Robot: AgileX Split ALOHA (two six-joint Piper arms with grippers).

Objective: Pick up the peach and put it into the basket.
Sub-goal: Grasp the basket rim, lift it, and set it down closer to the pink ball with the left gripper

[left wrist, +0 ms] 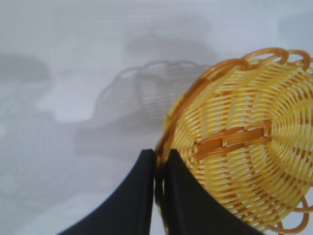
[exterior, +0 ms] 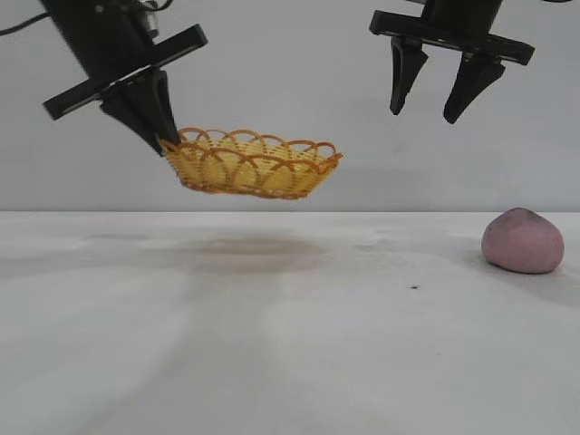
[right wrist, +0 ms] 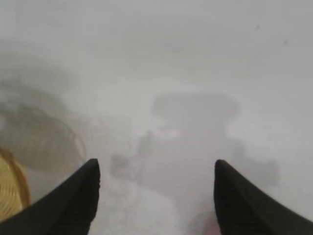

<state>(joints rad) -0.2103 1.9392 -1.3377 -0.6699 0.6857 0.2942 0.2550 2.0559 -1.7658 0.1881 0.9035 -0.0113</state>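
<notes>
While the left gripper (exterior: 166,140) clamps the rim of the basket (exterior: 251,164) at one end, the basket hangs clear above the table (exterior: 272,344), slightly tilted, casting a shadow on the surface beneath it. From the left wrist view the two fingers (left wrist: 129,200) pinch the orange rim between them. To the side of the basket, higher up, the right gripper (exterior: 435,107) hangs with its jaws wide and empty. Well apart from the basket, below the right gripper, the peach (exterior: 522,241) rests on the table.

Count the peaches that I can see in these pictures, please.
1. The peach lies on the table at the exterior view's right, below the open right gripper. The lifted basket looks empty.
</notes>
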